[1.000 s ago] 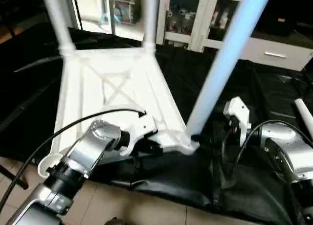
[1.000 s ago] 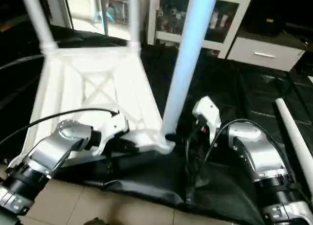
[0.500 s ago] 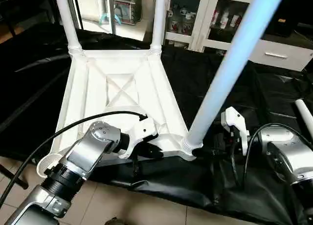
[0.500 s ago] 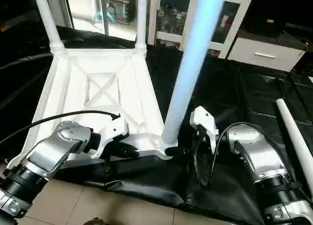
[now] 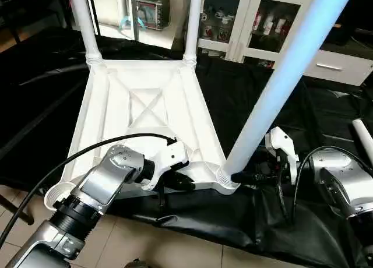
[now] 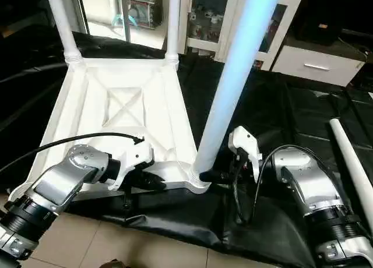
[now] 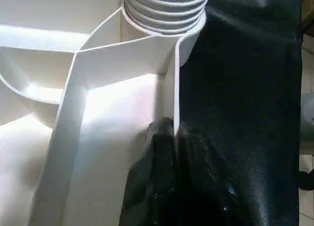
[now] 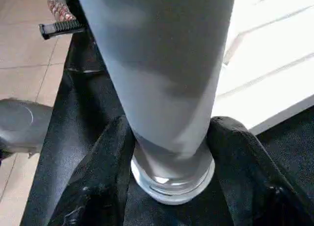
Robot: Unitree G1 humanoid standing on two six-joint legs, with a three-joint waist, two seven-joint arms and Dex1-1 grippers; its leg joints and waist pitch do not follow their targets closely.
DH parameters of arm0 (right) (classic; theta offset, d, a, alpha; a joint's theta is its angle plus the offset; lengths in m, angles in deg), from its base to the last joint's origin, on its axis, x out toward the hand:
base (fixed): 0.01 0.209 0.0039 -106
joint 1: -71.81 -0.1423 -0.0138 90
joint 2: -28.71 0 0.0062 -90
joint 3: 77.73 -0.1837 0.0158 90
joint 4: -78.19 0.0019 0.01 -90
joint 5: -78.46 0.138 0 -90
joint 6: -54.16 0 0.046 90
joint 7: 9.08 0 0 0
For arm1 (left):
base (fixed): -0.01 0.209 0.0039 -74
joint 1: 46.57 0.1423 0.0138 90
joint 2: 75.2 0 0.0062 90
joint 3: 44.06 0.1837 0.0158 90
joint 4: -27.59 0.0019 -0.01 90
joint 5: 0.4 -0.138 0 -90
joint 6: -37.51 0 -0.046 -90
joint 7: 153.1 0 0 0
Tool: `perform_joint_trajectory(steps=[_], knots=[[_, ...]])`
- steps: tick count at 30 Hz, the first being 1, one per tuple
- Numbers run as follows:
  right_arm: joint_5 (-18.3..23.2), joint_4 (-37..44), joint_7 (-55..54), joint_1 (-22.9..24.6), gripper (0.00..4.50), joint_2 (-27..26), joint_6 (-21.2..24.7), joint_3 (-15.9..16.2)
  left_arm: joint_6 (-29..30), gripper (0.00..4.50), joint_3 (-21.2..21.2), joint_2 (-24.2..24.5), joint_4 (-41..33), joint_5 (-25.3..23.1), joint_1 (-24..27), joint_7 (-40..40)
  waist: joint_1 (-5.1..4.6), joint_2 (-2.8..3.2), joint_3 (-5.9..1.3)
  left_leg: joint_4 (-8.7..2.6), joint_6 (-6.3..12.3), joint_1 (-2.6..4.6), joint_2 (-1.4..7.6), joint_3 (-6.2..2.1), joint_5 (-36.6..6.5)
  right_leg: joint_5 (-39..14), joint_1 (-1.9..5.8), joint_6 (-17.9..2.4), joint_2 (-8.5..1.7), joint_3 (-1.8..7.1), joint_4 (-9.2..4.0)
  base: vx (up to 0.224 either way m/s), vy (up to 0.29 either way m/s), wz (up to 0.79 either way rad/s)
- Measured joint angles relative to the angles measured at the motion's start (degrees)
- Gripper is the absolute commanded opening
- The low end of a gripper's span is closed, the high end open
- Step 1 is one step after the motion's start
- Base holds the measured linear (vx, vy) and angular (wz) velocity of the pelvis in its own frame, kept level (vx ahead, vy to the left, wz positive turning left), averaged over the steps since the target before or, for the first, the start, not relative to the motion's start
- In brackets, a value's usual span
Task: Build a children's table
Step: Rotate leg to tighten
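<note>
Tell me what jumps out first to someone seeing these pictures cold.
A white table top lies upside down on black sheeting, two legs standing at its far corners. A third leg rises from the near right corner, the right gripper clasping its base while the left gripper pinches the near rim.

Beyond my black-sheeted worktop (image 5: pixel 52 99) I see white glass-door cabinets (image 5: pixel 256 23) stocked with bottles, a white drawer unit (image 5: pixel 335 67) beside them, daylight through a doorway (image 5: pixel 113 11), and beige floor tiles (image 5: pixel 175 247) below the near edge.
</note>
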Motion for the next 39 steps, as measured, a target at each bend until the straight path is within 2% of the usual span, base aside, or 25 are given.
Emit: perform_joint_trajectory(steps=[4,11,15,18,20,22,26,33,35,37,39], knots=[[0.08,-2.89,-3.63,-0.20,2.03,-2.88,-0.33,-1.50,0.42,0.00,-0.67,-0.84,2.26,-0.40,-1.05,1.55,-0.48,-0.13,-0.08,0.03,-0.01,0.16,0.00,0.00,0.02,0.01,0.12,0.00,0.01,0.00,0.05,0.000,0.000,0.00],[-1.14,-6.32,-14.65,-1.04,1.99,-6.87,-0.07,-4.03,2.43,0.00,-2.20,-6.85,8.78,-1.30,-4.31,8.96,-1.72,-0.12,-0.11,0.07,-0.01,0.20,0.00,-0.04,0.07,-0.06,0.15,0.13,0.01,-0.02,0.02,0.000,0.000,0.00],[-5.52,-8.39,-30.98,-3.59,1.98,-13.88,1.09,-6.11,4.61,0.00,-5.39,-14.00,17.09,-2.80,-8.81,19.99,-2.50,-0.11,-0.12,0.07,-0.10,0.20,0.00,-0.12,0.12,-0.06,0.15,0.13,0.01,-0.14,-0.07,0.000,0.000,0.00],[-7.77,-9.70,-41.43,-4.90,1.97,-18.31,1.34,-6.61,4.66,0.00,-7.05,-16.81,20.79,-2.77,-10.57,25.48,-3.29,0.03,-0.21,0.06,-0.15,0.20,-0.01,-0.23,0.15,-0.07,0.15,0.14,0.01,-0.23,-0.16,0.000,0.000,0.00],[-9.06,-12.80,-52.01,-6.86,1.95,-23.78,0.13,-7.56,4.19,0.00,-9.10,-19.32,25.03,-2.77,-12.61,30.22,-3.87,0.14,-0.28,0.03,-0.15,0.20,-0.02,-0.24,0.15,-0.07,0.08,0.14,0.02,-0.23,-0.21,0.000,0.000,0.00],[-9.75,-14.32,-56.55,-7.72,1.95,-26.16,-1.16,-7.76,3.91,0.00,-10.01,-20.53,26.56,-2.72,-13.34,32.42,-3.97,0.18,-0.31,0.01,-0.16,0.13,-0.02,-0.29,0.15,-0.07,0.04,0.14,0.01,-0.29,-0.32,0.000,0.000,0.00],[-10.46,-17.08,-59.55,-9.30,1.95,-28.21,-3.46,-9.16,2.92,0.00,-11.30,-21.93,29.97,-2.71,-15.21,34.30,-3.88,0.18,-0.37,-0.01,-0.15,0.13,-0.07,-0.28,0.15,-0.05,0.03,0.15,0.01,-0.20,-0.33,0.000,0.000,0.00],[-11.50,-18.63,-60.48,-9.76,1.95,-28.50,-6.06,-9.19,1.73,0.00,-11.76,-22.24,31.84,-2.70,-16.16,34.85,-3.38,0.28,-0.41,-0.28,-0.16,0.21,-0.06,-0.22,0.14,0.09,0.01,0.13,0.02,-0.18,-0.27,0.000,0.000,0.00],[-10.35,-18.15,-59.68,-9.27,2.65,-28.48,-6.13,-9.98,1.72,0.00,-11.75,-22.12,31.84,-2.70,-16.16,34.85,-3.24,0.30,-0.41,-0.32,-0.16,0.21,-0.06,-0.22,0.14,0.09,0.00,0.13,0.02,-0.18,-0.27,0.000,0.000,0.00],[-8.96,-16.56,-56.08,-7.61,2.67,-28.76,-5.90,-10.45,0.83,0.00,-11.82,-21.85,32.26,-2.79,-16.53,35.48,-3.59,0.28,-0.36,-0.34,-0.16,0.19,-0.04,-0.20,0.14,0.10,-0.07,0.13,0.05,-0.17,-0.27,0.000,0.000,0.00],[-8.17,-16.50,-53.45,-5.83,2.90,-29.82,-5.32,-9.33,0.18,0.00,-12.82,-21.38,32.81,-2.88,-17.05,36.63,-4.07,0.28,-0.26,-0.34,-0.17,0.03,-0.03,-0.22,0.14,0.21,-0.32,0.13,0.07,-0.19,-0.28,0.000,0.000,0.00]])
